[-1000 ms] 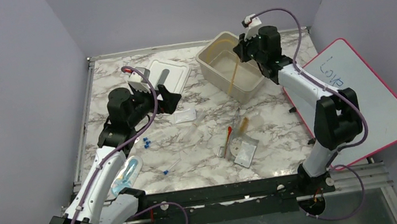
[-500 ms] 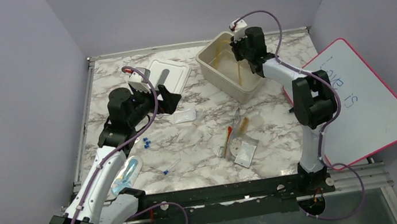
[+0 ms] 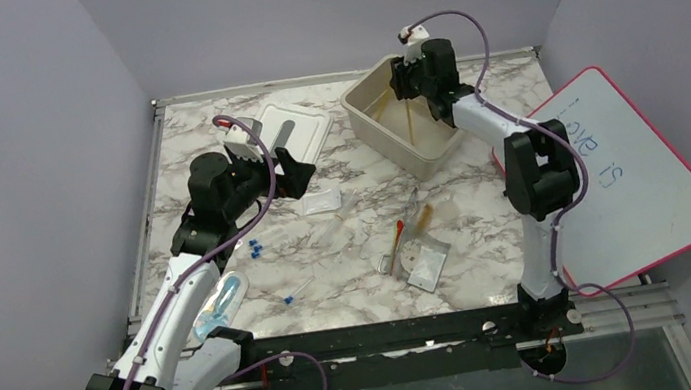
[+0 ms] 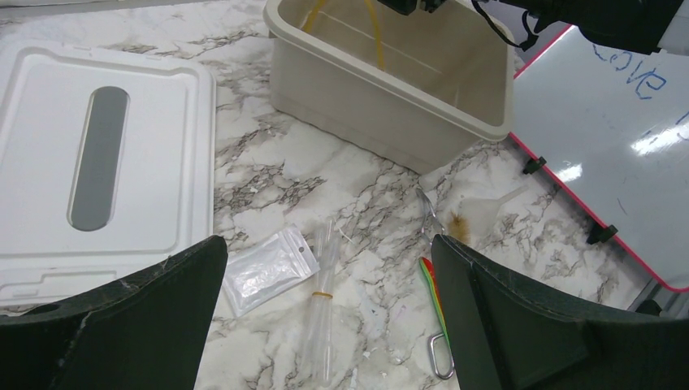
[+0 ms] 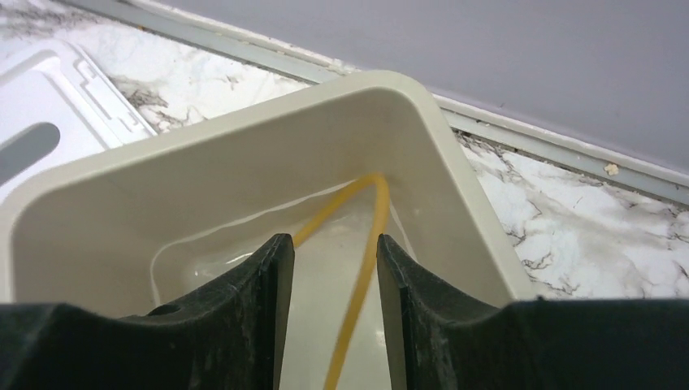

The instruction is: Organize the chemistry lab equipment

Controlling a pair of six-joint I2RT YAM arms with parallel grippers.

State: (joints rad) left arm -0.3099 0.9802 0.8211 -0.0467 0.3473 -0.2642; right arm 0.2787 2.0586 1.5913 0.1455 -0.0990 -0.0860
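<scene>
The amber rubber tubing [image 3: 409,118] lies in the cream bin [image 3: 359,118] at the back of the table. My right gripper [image 3: 406,79] hangs over that bin. In the right wrist view the tubing [image 5: 361,268] runs down through the gap of my right gripper [image 5: 329,244], whose jaws stand apart and clear of it. My left gripper [image 4: 327,244] is wide open above a clear plastic packet [image 4: 264,279] and a banded bundle of clear tubes [image 4: 327,301]. A red-tipped dropper [image 3: 398,238], thin tongs [image 4: 429,213], another packet [image 3: 426,262] and blue-capped pieces [image 3: 254,246] lie mid-table.
The bin's white lid [image 3: 293,131] lies flat at the back left. A pink-edged whiteboard [image 3: 632,177] leans at the right edge. A clear bag with something blue inside [image 3: 220,307] sits under the left arm. Grey walls enclose the table.
My right gripper moved left and farther over the bin, lowering the tubing into it, then its jaws parted and let the tubing go. The left arm stayed put.
</scene>
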